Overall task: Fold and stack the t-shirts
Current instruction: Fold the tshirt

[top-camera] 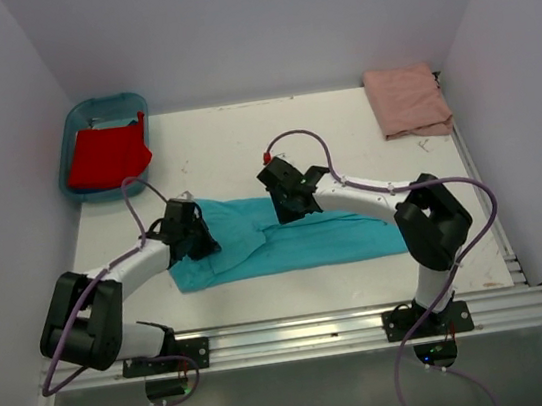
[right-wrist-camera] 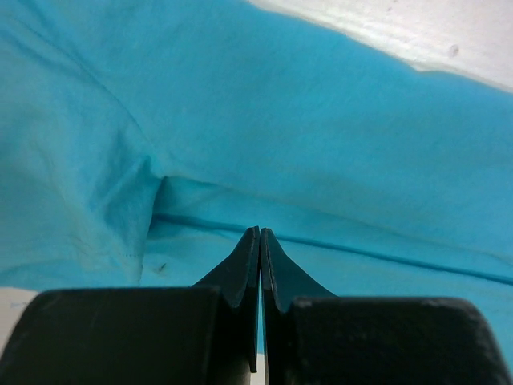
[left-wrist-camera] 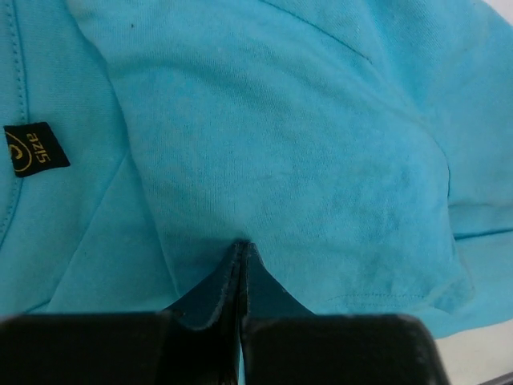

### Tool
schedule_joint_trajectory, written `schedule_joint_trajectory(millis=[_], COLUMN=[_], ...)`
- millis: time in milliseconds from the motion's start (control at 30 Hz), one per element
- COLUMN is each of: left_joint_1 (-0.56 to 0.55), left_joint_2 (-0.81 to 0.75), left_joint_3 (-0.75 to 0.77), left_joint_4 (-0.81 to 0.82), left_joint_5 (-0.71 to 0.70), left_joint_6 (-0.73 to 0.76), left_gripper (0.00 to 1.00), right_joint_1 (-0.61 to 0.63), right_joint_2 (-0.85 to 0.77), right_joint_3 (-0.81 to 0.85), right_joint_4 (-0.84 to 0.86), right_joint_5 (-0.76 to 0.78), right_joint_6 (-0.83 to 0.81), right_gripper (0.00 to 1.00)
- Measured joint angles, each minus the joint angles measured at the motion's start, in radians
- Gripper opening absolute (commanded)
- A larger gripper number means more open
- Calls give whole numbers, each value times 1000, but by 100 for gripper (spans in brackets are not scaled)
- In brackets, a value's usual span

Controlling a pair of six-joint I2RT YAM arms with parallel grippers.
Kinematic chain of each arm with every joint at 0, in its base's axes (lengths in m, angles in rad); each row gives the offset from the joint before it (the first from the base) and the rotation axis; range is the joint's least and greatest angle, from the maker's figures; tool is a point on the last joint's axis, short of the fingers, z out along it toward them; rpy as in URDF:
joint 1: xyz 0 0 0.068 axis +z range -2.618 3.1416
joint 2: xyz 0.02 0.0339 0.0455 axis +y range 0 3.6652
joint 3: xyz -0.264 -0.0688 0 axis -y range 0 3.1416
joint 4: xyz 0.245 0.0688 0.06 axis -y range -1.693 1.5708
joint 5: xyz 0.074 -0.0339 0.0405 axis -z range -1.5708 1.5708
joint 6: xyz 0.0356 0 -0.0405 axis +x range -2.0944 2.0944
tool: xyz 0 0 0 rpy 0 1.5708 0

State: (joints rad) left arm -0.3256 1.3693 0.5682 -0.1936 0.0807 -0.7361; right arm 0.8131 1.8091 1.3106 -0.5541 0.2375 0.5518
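The turquoise t-shirt [top-camera: 287, 243] lies partly folded as a long band across the table's near middle. My left gripper [top-camera: 193, 236] is shut on its left part; in the left wrist view the tips [left-wrist-camera: 240, 245] are over the cloth [left-wrist-camera: 304, 144], which lies smooth around them, with the dark neck label [left-wrist-camera: 34, 149] at the left. My right gripper [top-camera: 286, 201] is shut over the shirt's middle; in the right wrist view its tips [right-wrist-camera: 259, 231] meet a fold line in the cloth [right-wrist-camera: 321, 144]. The red t-shirt [top-camera: 106, 153] lies in the tub. The salmon-pink t-shirt [top-camera: 406, 100] lies folded at the far right.
The blue plastic tub [top-camera: 87, 112] stands at the far left corner. White walls close in the table [top-camera: 243, 146] on three sides. A metal rail [top-camera: 299, 332] runs along the near edge.
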Motion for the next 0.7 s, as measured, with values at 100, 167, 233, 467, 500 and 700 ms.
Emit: schedule_joint_trajectory(millis=[100, 167, 233, 467, 500, 700], left_joint_1=[-5, -4, -3, 16, 16, 17], left_joint_2=[25, 48, 73, 161, 162, 160], left_joint_3=[32, 58, 84, 166, 166, 164], left_joint_4=[-18, -21, -21, -13, -11, -8], left_joint_5=[-49, -90, -132, -174, -174, -173], left_joint_6=[-6, -6, -5, -3, -3, -2], left_gripper=[0, 0, 0, 0, 0, 0], right_joint_1=[0, 0, 0, 1, 1, 5], right_joint_2=[-10, -23, -34, -39, -36, 33], right_joint_3=[-42, -78, -106, -126, -126, -108], right_joint_4=[49, 90, 118, 205, 221, 291], right_joint_5=[-71, -123, -159, -243, -257, -328], right_joint_6=[-7, -13, -15, -22, -22, -20], right_gripper=[0, 0, 0, 0, 0, 0])
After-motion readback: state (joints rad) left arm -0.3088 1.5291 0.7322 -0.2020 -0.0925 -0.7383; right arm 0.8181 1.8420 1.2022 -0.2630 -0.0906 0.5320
